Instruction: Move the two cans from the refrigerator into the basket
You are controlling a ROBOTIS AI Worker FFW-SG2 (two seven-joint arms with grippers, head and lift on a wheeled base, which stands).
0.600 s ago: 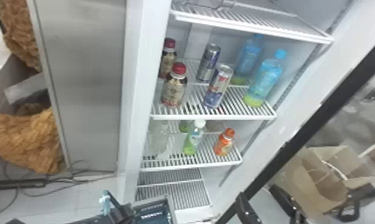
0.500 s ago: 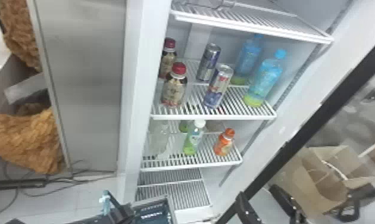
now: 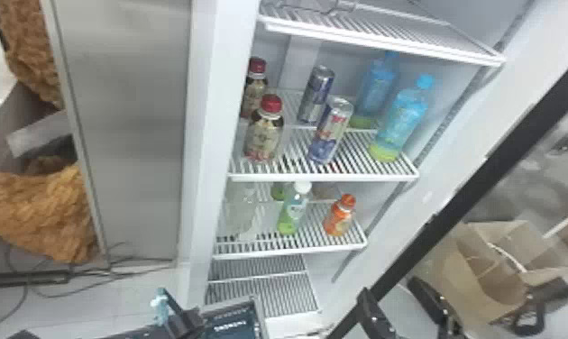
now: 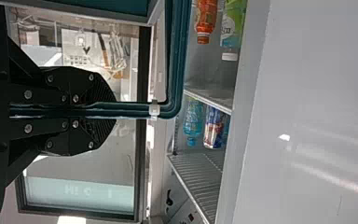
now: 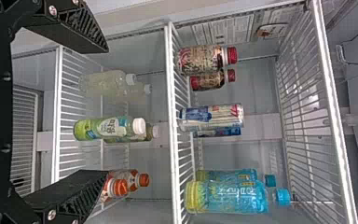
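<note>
First pick's on: my right jaws gape wide and empty, my left jaws pinch the teal plastic basket (image 4: 179, 60), and with both slim silver-and-blue cans (image 3: 330, 130) upper centre in the head view, I should straddle one next.

I see a silver, blue and red front can (image 3: 330, 130), a blue and silver rear can (image 3: 315, 94), a teal basket (image 4: 178, 56), an orange bottle (image 3: 339, 217)
</note>
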